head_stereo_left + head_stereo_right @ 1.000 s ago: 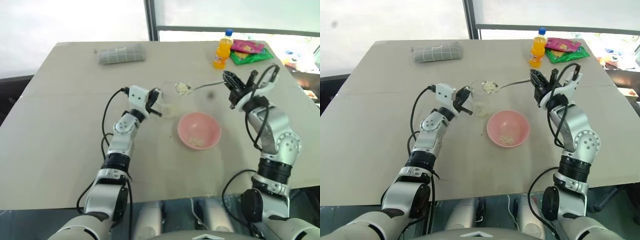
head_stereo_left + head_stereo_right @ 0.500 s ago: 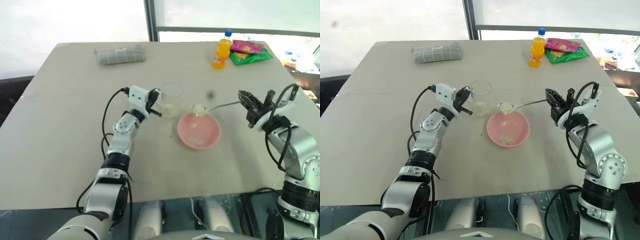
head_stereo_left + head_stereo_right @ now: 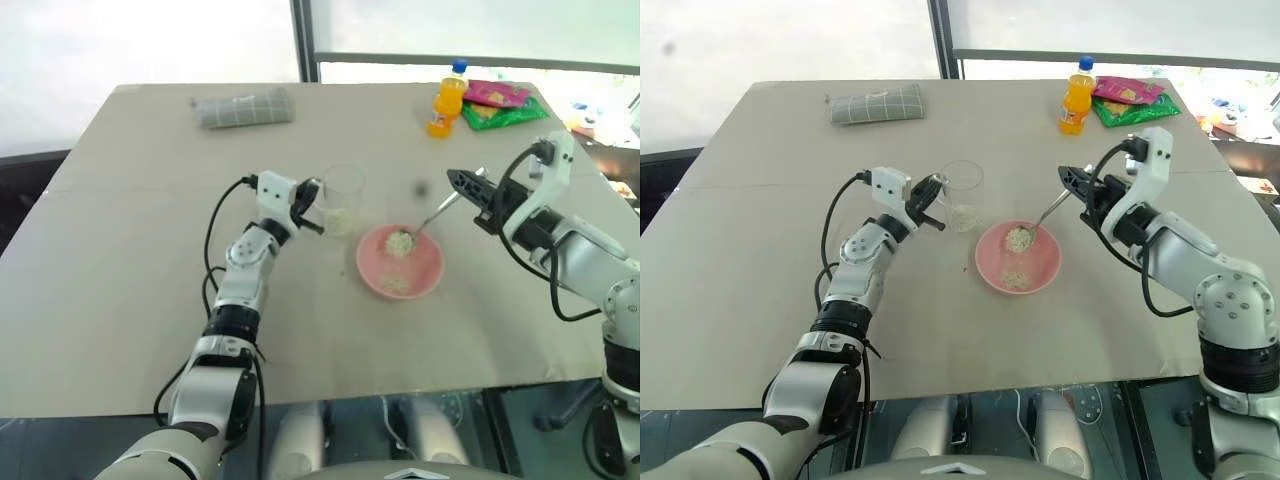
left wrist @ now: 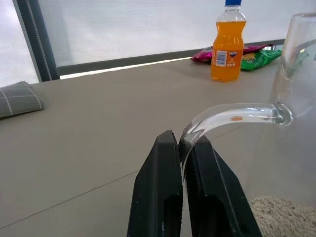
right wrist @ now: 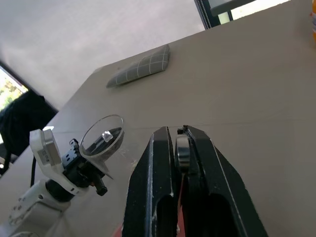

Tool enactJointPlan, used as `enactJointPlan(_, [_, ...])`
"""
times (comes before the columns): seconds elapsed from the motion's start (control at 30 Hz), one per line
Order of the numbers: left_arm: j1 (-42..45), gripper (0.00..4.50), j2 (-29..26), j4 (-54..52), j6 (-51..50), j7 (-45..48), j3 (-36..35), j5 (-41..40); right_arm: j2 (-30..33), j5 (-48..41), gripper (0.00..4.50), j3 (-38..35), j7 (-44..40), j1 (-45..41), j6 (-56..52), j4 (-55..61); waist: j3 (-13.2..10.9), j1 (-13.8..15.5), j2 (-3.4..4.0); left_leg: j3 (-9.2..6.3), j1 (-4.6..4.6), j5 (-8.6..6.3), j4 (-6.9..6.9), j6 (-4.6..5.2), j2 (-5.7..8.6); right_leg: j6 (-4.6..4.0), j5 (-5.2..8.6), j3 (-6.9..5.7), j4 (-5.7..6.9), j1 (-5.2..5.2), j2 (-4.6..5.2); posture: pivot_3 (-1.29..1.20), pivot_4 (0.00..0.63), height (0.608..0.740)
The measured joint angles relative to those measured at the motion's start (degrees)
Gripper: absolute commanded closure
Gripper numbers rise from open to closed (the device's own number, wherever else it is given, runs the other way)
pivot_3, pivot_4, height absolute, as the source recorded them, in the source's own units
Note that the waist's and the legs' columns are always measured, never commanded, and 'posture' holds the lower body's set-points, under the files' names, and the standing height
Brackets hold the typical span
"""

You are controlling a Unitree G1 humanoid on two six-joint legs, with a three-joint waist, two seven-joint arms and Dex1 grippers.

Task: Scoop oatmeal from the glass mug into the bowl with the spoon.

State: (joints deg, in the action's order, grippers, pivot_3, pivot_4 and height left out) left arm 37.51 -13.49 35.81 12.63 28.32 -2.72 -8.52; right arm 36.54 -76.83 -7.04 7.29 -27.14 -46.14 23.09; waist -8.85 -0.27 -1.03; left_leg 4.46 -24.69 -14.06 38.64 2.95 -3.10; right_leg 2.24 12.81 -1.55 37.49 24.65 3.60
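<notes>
Right end effector (image 3: pixel 1068 177) clamps spoon (image 3: pixel 1044 217) handle, head tipped into bowl (image 3: pixel 1040 277) to dump oatmeal (image 3: pixel 1019 238). Left end effector (image 3: pixel 932 200) pinches glass mug (image 3: pixel 961 196) handle, steadying it left of bowl on tabletop (image 3: pixel 760 250).

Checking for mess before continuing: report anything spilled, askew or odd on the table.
A small speck, seemingly stray oatmeal, lies on the table between the glass mug and the bowl. Otherwise nothing stands out: the mug is upright and the spoon tips into the bowl.

spoon (image 3: pixel 425 222) over bowl (image 3: pixel 399 262), apparently tipping oatmeal (image 3: pixel 400 242)
</notes>
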Motion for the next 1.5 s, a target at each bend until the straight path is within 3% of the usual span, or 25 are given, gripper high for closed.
enactJointPlan(0.13, [0.0,4.49,0.0,-0.2,-0.3,0.1,0.0,-0.1,5.2,9.0,4.50,3.8,-10.4,-1.2,-0.6,3.2,0.0,0.1,0.00,-0.03,-0.01,0.00,-0.01,0.00,0.00,0.00,0.00,-0.04,-0.03,0.00,0.00,0.00,0.150,0.740])
enactJointPlan(0.4, [0.0,4.49,0.2,-0.3,-0.9,0.1,0.0,-0.2,8.8,25.8,4.50,9.2,-28.8,-3.0,5.2,6.4,0.0,0.2,-0.03,-0.06,0.00,0.00,0.00,0.00,0.02,0.00,0.00,-0.06,-0.03,-0.01,0.00,0.00,0.150,0.740])
enactJointPlan(0.73, [0.0,4.49,0.4,-0.7,-2.4,1.1,-0.1,-1.0,8.7,35.2,4.50,9.3,-40.9,-2.5,11.3,6.6,0.0,0.9,-0.03,-0.03,0.01,0.00,0.00,-0.01,0.02,0.00,0.00,-0.08,-0.03,-0.02,-0.01,0.00,0.150,0.740])
enactJointPlan(0.97, [-0.1,4.49,0.4,-0.9,-2.8,1.6,0.0,-1.1,1.0,28.4,4.50,2.3,-32.4,-4.8,4.4,2.3,0.0,1.0,-0.05,0.17,0.00,0.01,0.09,-0.01,0.02,-0.01,-0.01,-0.10,0.04,-0.03,0.00,0.00,0.150,0.740])
enactJointPlan(1.07, [-0.2,4.49,0.5,-1.2,-3.1,1.6,0.0,-1.0,-7.2,20.9,4.50,-3.8,-22.0,-12.4,0.9,-3.5,0.0,0.8,-0.03,0.25,0.04,0.01,0.11,-0.01,0.00,-0.02,-0.01,-0.06,0.18,-0.01,-0.02,0.00,0.150,0.740])
enactJointPlan(1.17, [-0.4,4.49,0.7,-1.8,-3.1,1.9,0.5,-1.0,-11.6,14.8,4.50,-8.0,-13.3,-18.3,-1.0,-5.9,0.0,1.1,-0.03,0.19,0.00,0.01,0.10,-0.02,-0.03,-0.02,0.00,-0.17,0.15,-0.02,-0.03,0.00,0.150,0.740])
enactJointPlan(1.33, [-0.8,4.49,0.6,-2.6,-3.4,1.9,0.5,-0.9,-16.3,13.0,4.50,-7.8,-8.1,-20.8,-2.3,-10.4,0.0,0.9,-0.03,0.28,-0.02,0.01,0.10,-0.01,-0.02,-0.02,-0.01,-0.11,0.12,-0.02,-0.01,0.00,0.150,0.740])
enactJointPlan(1.5, [-1.4,4.49,0.5,-3.6,-3.7,1.9,0.5,-0.7,-17.8,16.4,4.50,-3.0,-9.7,-21.1,-2.5,-13.2,0.0,0.9,-0.03,0.26,-0.02,0.00,0.10,-0.01,-0.03,-0.02,-0.01,-0.11,0.13,0.00,-0.02,0.00,0.150,0.740])
